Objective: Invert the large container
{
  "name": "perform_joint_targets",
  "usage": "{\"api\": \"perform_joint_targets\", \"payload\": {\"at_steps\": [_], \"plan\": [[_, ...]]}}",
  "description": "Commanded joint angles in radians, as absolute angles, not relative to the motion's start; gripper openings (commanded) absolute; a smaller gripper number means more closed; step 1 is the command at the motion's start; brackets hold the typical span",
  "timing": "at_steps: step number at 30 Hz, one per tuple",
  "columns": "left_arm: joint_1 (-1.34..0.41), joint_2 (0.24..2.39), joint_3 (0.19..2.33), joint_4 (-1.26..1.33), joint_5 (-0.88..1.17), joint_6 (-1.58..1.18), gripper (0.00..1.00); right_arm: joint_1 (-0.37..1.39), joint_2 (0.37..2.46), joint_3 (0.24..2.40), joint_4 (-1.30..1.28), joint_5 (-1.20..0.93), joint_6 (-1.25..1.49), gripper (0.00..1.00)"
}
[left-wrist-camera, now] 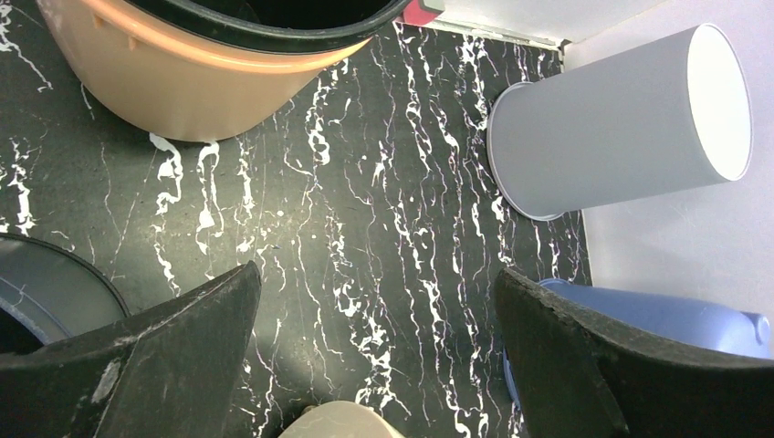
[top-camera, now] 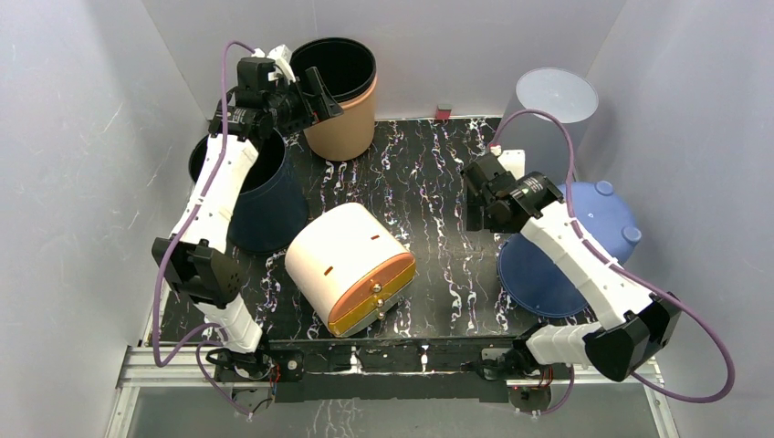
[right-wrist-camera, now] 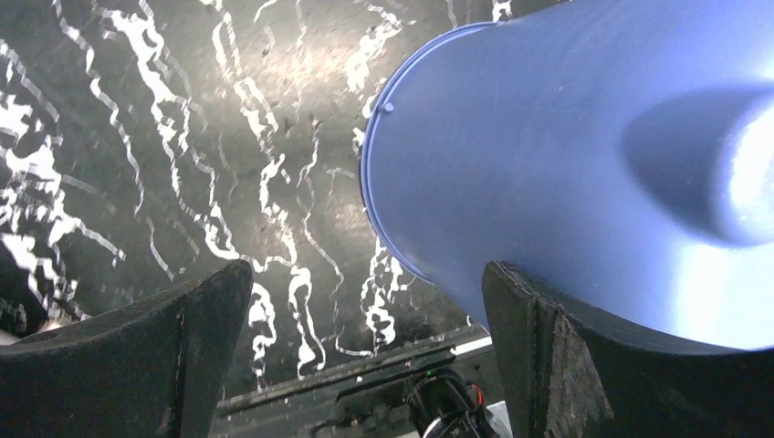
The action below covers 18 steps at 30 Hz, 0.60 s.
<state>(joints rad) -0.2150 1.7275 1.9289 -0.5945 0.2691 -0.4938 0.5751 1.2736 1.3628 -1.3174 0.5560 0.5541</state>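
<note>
A cream container (top-camera: 342,251) with an orange-rimmed end lies on its side at the middle of the black marbled table (top-camera: 429,182); its edge shows in the left wrist view (left-wrist-camera: 342,422). A peach bucket (top-camera: 342,119) with a black inner rim stands upright at the back, and also shows in the left wrist view (left-wrist-camera: 183,91). My left gripper (top-camera: 321,99) is open and empty, held above the table beside the peach bucket's rim (left-wrist-camera: 376,274). My right gripper (top-camera: 475,208) is open and empty, next to an upside-down blue bucket (top-camera: 607,214) (right-wrist-camera: 365,274).
A dark navy bucket (top-camera: 269,205) stands upright at the left, under my left arm. A grey tumbler (top-camera: 552,100) stands upside down at the back right corner. The blue bucket (right-wrist-camera: 566,164) fills the right side. Grey walls enclose the table.
</note>
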Motion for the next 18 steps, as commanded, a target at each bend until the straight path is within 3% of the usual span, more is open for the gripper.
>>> {"api": "perform_joint_targets", "payload": {"at_steps": [1, 8, 11, 18], "plan": [[-0.21, 1.673, 1.902, -0.569, 0.319, -0.488, 0.98, 0.517, 1.306, 1.419, -1.223, 0.614, 0.51, 0.98], [-0.209, 1.668, 1.935, -0.616, 0.281, -0.451, 0.98, 0.537, 1.309, 1.51, -0.888, 0.094, 0.424, 0.98], [-0.208, 1.659, 1.999, -0.71, 0.175, -0.394, 0.98, 0.556, 1.325, 1.505, -0.749, -0.109, 0.434, 0.98], [-0.207, 1.617, 2.011, -0.885, -0.201, -0.306, 0.98, 0.572, 1.394, 1.516, -0.696, -0.152, 0.423, 0.98]]}}
